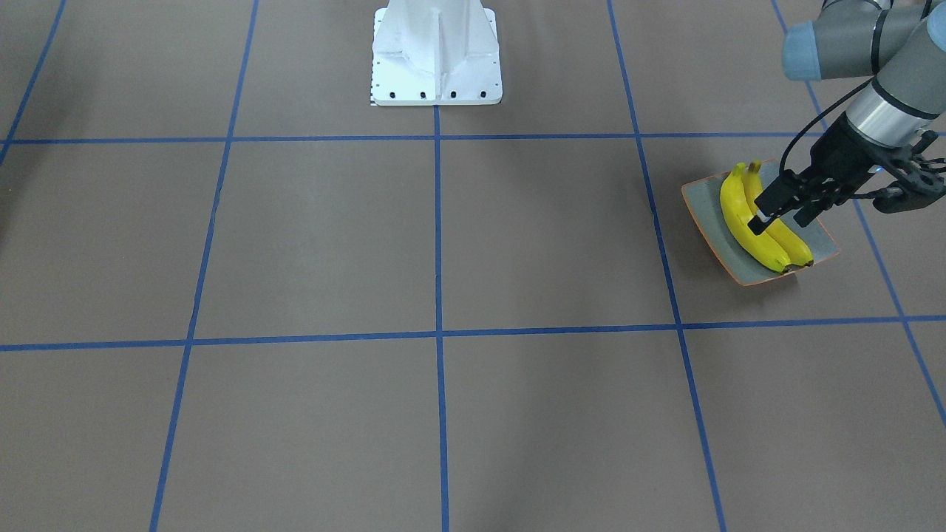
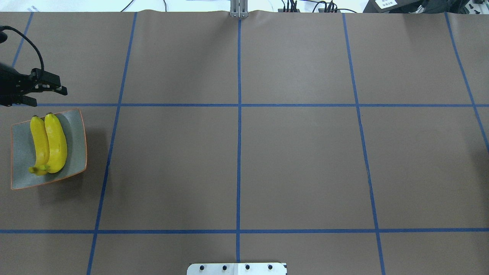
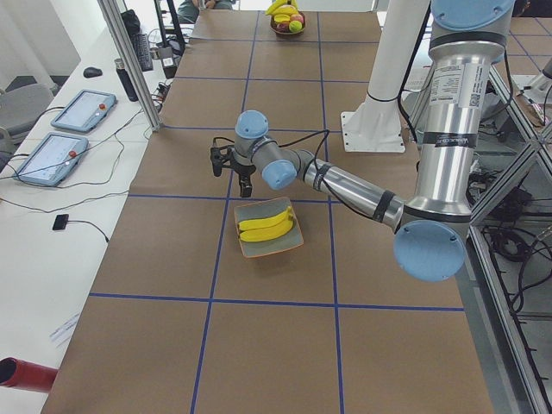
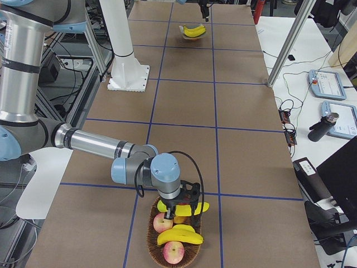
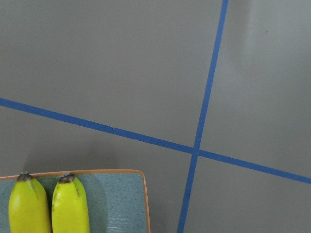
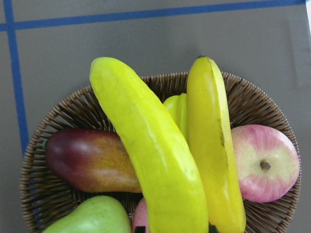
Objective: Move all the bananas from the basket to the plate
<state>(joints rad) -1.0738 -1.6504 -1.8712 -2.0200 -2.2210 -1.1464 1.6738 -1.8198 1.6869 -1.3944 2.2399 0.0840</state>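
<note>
Two yellow bananas (image 2: 49, 144) lie side by side on the grey-green plate (image 2: 76, 126) at the table's left end. My left gripper (image 1: 780, 220) hovers over the plate's far edge, open and empty. Its wrist view shows the plate's corner (image 5: 121, 204) and two dark banana tips (image 5: 68, 178). At the other end, the wicker basket (image 6: 262, 107) holds two more bananas (image 6: 150, 160) (image 6: 214, 145) lying over other fruit. My right gripper (image 4: 181, 207) is low over the basket (image 4: 153, 226). I cannot tell whether it is open or shut.
In the basket there are also a pink apple (image 6: 267, 162), a dark red mango (image 6: 90, 160) and a green pear (image 6: 92, 218). The white robot base (image 1: 436, 52) stands at mid-table. Tablets (image 3: 82, 110) and a metal post (image 3: 129, 65) are beside the table.
</note>
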